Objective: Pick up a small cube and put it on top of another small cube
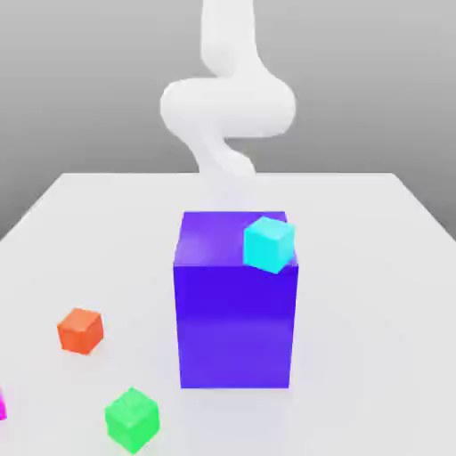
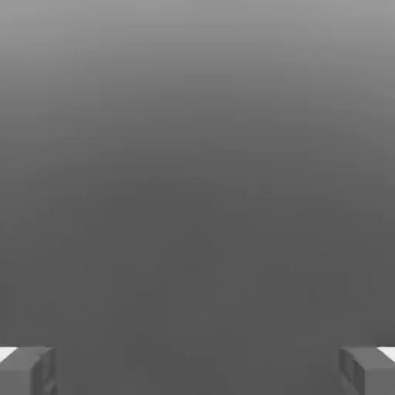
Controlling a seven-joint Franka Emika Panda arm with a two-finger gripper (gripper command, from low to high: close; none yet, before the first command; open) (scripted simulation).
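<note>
A small cyan cube rests on top of a tall blue-violet block, near the block's corner toward the exterior view's right. On the white table lie a small orange cube and a small green cube, both to the exterior view's left of the block. My white arm rises behind the block at the far side of the table. In the hand view my gripper is open, its two grey fingertips far apart with nothing between them and only plain grey beyond.
The white table stretches out around the tall block. A sliver of a magenta thing shows at the exterior view's left edge, near the green cube.
</note>
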